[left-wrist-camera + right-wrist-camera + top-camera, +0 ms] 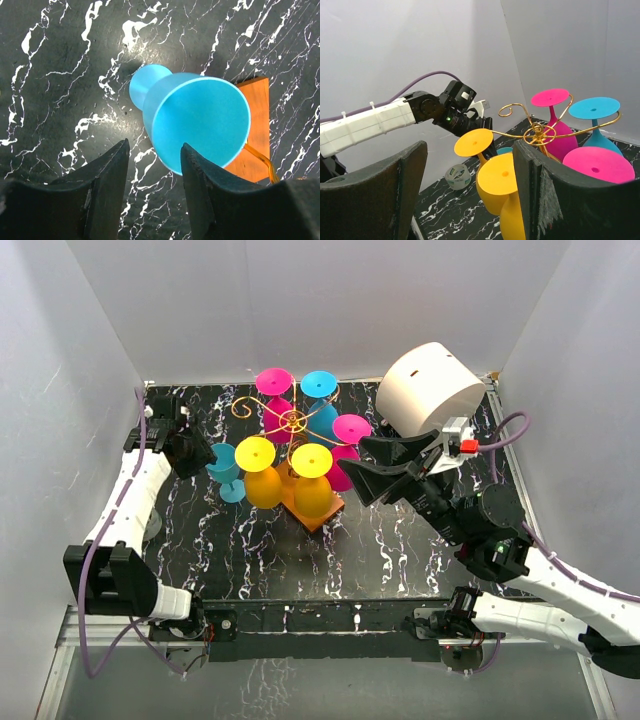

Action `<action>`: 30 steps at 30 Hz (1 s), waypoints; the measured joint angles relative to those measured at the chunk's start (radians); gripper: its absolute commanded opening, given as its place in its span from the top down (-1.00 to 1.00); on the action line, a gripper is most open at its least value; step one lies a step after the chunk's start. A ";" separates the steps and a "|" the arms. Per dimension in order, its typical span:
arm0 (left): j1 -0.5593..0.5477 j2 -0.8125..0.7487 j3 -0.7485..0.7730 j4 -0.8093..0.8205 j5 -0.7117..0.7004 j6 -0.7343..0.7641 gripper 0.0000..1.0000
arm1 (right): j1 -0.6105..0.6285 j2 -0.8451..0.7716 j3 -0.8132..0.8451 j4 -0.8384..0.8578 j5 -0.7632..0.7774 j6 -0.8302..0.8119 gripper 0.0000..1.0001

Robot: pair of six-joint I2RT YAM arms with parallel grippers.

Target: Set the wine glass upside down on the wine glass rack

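The wine glass rack (292, 420) is gold wire on an orange base (322, 512), and it also shows in the right wrist view (538, 133). Pink, cyan and yellow glasses hang on it upside down. A loose cyan wine glass (224, 468) stands on the black marble table just left of the base. In the left wrist view the near rim of this glass (200, 122) is between the fingers of my left gripper. My left gripper (200, 455) is closing on it. My right gripper (360, 460) is open and empty, right of the rack (470, 150).
A large white cylinder (430, 388) stands at the back right. A roll of tape (457, 176) lies on the table at the left, near the left arm. White walls close in the table (400, 540) on three sides.
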 measured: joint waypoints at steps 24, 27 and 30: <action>0.044 0.079 -0.022 0.071 0.011 0.102 1.00 | 0.000 0.001 -0.014 -0.013 0.000 0.011 -0.35; 0.044 0.056 -0.022 0.059 -0.033 0.126 1.00 | 0.000 0.010 -0.009 -0.012 0.000 0.025 -0.35; 0.044 -0.006 -0.012 0.039 -0.085 0.144 1.00 | 0.000 0.033 0.020 -0.016 0.001 0.056 -0.35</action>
